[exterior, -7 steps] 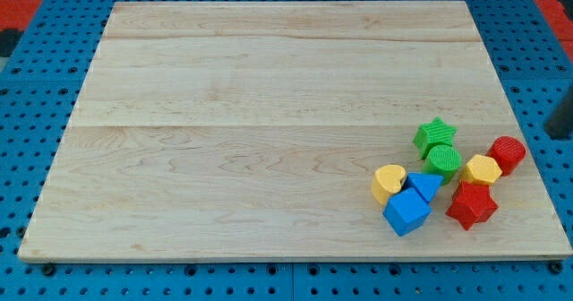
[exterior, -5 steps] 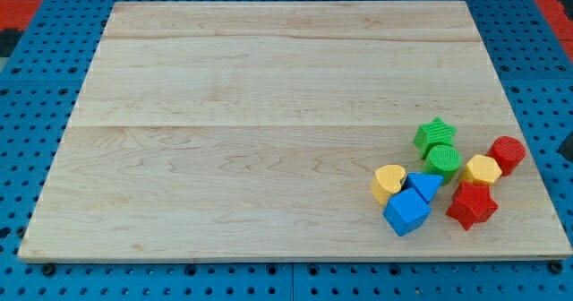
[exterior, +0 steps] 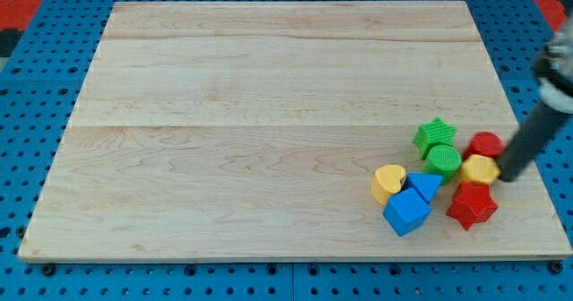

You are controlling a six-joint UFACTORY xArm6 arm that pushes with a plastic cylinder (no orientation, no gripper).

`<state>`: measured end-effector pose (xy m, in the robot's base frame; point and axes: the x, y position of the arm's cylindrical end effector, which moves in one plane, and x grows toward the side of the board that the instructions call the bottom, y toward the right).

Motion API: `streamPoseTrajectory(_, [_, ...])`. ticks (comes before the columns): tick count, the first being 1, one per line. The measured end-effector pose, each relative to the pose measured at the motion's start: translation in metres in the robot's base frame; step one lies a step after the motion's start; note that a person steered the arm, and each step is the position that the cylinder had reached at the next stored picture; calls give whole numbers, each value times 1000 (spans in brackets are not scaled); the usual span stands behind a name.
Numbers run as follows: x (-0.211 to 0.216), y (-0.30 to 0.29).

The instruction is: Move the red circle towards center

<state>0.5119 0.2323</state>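
Rod enters from the view's right edge, slanting down-left; my tip (exterior: 507, 177) sits on the wooden board (exterior: 269, 113) near its lower right part. No jaws on this rig, just a bare rod, so nothing to read as apart or clamped. Red circle (exterior: 484, 145) lies just left of and slightly above the tip, touching or nearly touching the rod. Yellow hexagon-like block (exterior: 480, 169) is immediately left of the tip, tight under the red circle. Red star (exterior: 471, 204) is below-left of the tip. Green circle (exterior: 443, 160) and green star (exterior: 435, 135) sit further left. Blue triangle (exterior: 424, 186), blue cube (exterior: 406, 212) and yellow heart (exterior: 389, 182) are furthest left of the tip, clustered together.
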Motion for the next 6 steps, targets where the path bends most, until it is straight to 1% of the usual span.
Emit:
streamPoseTrajectory(1, [-64,-24])
streamPoseTrajectory(2, [-109,-82])
streamPoseTrajectory(3, [-129,-83])
streamPoseTrajectory(6, [-128,-67])
